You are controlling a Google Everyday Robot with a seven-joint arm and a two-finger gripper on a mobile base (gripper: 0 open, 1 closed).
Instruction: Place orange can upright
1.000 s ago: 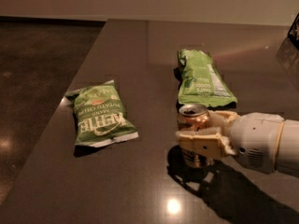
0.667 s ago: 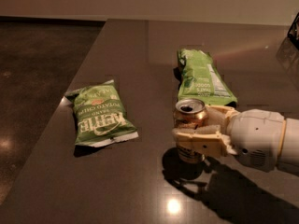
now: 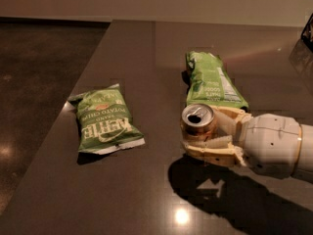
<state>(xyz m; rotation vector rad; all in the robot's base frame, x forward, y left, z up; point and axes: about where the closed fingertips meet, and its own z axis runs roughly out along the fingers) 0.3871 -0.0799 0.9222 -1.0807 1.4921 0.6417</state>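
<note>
The white arm (image 3: pixel 274 146) comes in from the right edge of the frame, lying low and nearly level over the dark table (image 3: pixel 142 53), with its wrist pointing toward the left. At its end the gripper (image 3: pixel 201 132) sits in the lower right centre of the frame. Its cream fingers (image 3: pixel 211 151) are pinched on the orange can (image 3: pixel 198 125), one finger crossing the near side of the can low down and the other reaching around the far side. The can stands with its long axis close to vertical, its silver top and pull-tab opening facing up and slightly toward the camera. The near finger hides its base, so whether it touches the table cannot be told; a dark shadow lies on the surface just below. Directly behind the can, a green chip bag (image 3: pixel 211 80) lies flat, running away toward the upper part of the frame. A second green chip bag (image 3: pixel 105 124) lies flat well apart to the left, near the table's left edge.
</note>
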